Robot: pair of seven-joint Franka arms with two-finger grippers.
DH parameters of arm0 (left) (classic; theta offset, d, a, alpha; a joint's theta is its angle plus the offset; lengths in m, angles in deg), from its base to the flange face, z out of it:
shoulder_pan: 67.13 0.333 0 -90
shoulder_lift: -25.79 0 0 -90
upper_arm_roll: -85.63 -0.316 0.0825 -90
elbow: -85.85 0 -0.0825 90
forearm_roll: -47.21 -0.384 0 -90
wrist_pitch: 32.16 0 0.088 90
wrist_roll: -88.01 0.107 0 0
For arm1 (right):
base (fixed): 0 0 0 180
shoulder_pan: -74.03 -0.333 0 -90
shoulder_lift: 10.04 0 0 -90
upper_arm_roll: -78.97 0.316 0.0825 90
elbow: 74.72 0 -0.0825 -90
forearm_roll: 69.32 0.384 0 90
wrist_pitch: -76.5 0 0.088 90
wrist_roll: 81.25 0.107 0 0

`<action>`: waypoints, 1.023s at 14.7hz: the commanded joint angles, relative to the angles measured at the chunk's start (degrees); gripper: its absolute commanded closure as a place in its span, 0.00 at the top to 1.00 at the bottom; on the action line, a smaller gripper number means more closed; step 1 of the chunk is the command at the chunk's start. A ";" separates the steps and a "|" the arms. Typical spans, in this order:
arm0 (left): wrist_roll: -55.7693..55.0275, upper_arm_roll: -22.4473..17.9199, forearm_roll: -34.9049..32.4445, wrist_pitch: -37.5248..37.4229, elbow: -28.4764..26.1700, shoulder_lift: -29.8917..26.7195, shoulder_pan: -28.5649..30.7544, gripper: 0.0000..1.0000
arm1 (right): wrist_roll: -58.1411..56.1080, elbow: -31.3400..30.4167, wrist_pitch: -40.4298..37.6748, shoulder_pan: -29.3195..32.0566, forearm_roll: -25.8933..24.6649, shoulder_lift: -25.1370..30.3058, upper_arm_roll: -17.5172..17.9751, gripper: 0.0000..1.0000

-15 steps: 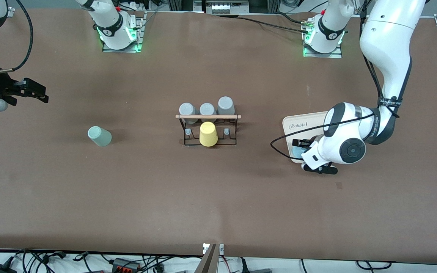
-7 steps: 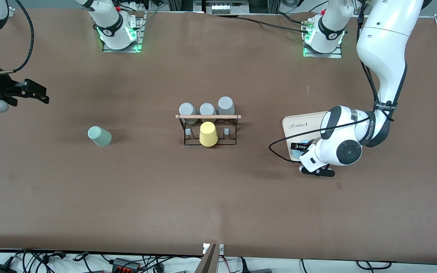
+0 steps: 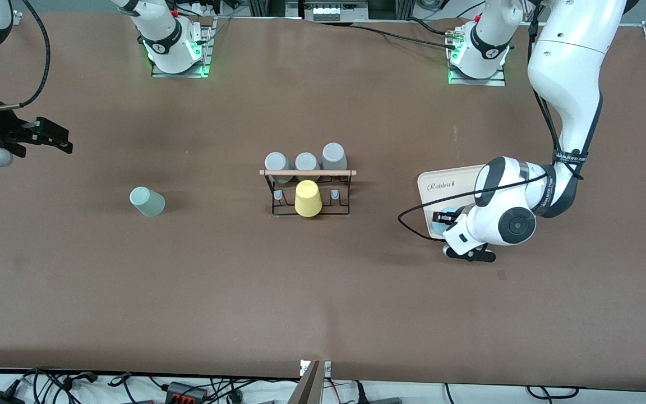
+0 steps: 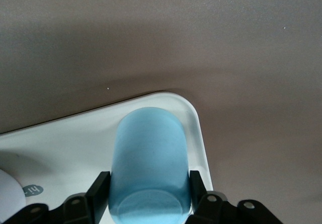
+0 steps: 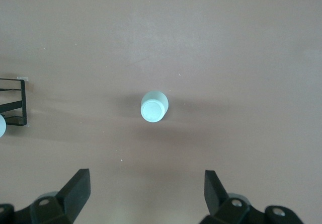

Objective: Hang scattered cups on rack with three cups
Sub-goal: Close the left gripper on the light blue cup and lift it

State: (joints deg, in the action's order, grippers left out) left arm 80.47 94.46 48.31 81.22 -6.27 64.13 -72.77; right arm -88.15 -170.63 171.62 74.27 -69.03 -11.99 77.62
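Left claw [image 3: 451,224] down at the cream tray [image 3: 441,182], toward the left arm's end of the worktop [image 3: 323,280], fingers [image 4: 98,194] pressed against both sides of the pale blue tumbler [image 4: 149,168]. Tumbler upside down on the tray, near the tray's rounded corner, flat base toward the wrist camera.

Right claw [image 3: 54,136] up in the air over the right arm's end of the worktop, waiting, fingers [image 5: 75,189] spread wide apart, nothing between them.

Pale mint green tumbler [image 3: 147,202] upside down on the bare worktop, well apart from the rack, toward the right arm's end; also visible from the right wrist [image 5: 153,106].

Black wire rack [image 3: 308,193] with a light wooden rod [image 3: 307,173] across the top, at mid worktop. Yellow cup [image 3: 307,198] upside down on a peg at the rack's middle. Three grey cups [image 3: 305,161] in a row on the rack, farther from the front camera than the yellow one.
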 commanded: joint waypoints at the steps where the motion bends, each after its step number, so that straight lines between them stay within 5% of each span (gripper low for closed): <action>1: 0.86 -0.12 0.66 -0.52 1.06 1.03 0.02 0.44 | -0.40 0.64 -0.63 0.91 -0.64 -0.25 0.74 1.00; 2: 0.87 -0.12 0.66 -0.79 1.24 0.77 -0.07 0.33 | -0.40 0.64 -0.63 0.91 -0.64 -0.25 0.74 1.00; 5: -0.19 0.58 1.53 -5.85 2.99 -3.34 -0.60 0.24 | -0.40 0.64 -0.63 0.91 -0.64 -0.25 0.74 1.00; 11: -5.72 8.82 6.62 -24.50 17.91 -7.93 -0.60 0.10 | -0.40 0.64 -0.64 0.91 -0.64 -0.25 0.74 1.00; 15: -11.77 15.52 8.74 -22.68 23.29 -6.01 -2.17 0.03 | -0.40 0.64 -0.72 0.91 -0.64 -0.25 0.74 1.00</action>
State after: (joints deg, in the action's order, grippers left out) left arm 71.83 108.03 56.00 58.00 13.21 54.97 -73.90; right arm -88.16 -170.63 171.60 74.45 -69.03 -12.05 77.65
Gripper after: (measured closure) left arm 0.335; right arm 0.000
